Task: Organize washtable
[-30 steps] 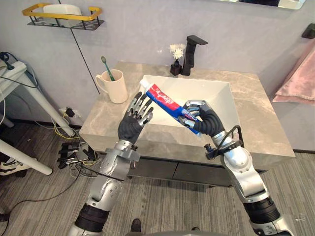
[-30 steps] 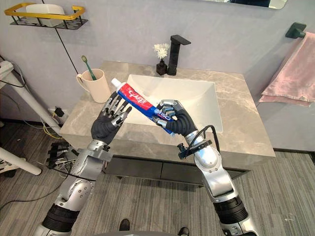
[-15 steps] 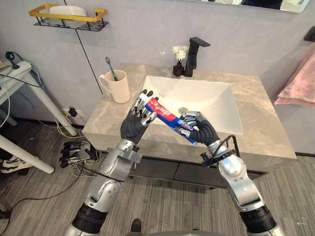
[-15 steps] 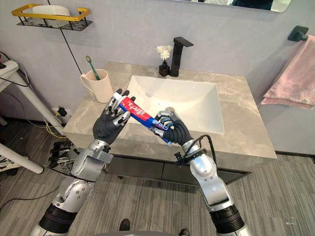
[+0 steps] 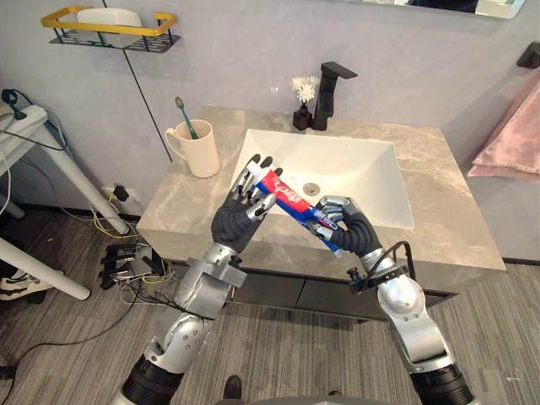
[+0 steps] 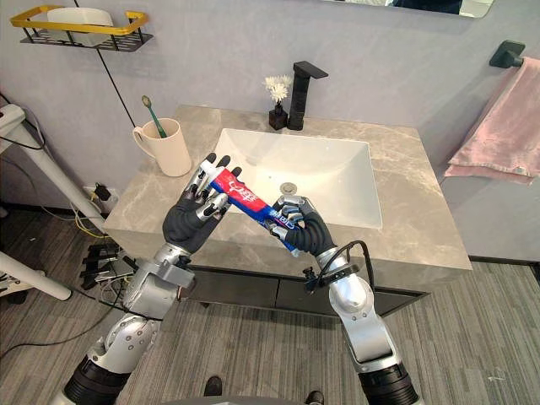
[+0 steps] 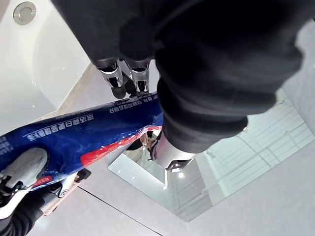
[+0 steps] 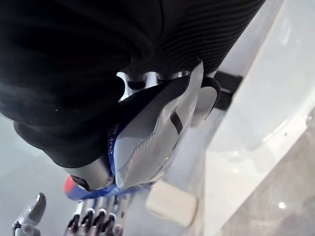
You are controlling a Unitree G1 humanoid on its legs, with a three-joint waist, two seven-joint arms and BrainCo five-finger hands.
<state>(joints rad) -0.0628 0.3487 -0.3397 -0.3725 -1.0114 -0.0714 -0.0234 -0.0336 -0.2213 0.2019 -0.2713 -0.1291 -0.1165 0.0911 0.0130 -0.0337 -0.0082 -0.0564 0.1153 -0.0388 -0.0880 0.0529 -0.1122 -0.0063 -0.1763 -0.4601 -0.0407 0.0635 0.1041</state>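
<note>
Left eye view showed the toothpaste tube [image 5: 295, 202] aloft over the sink [image 5: 375, 173], the right hand [image 5: 350, 233] curled round its tail and the left hand [image 5: 237, 226] touching its cap end with straight fingers. Likely mid-handover; stowing by the mug [image 5: 201, 152] remained.

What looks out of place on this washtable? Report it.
Only the toothpaste tube: it is off the counter, tilted in the air above the front of the sink, gripped by the right hand, cap end against the left hand, fingers straight. Nothing spilled or damaged.
</note>
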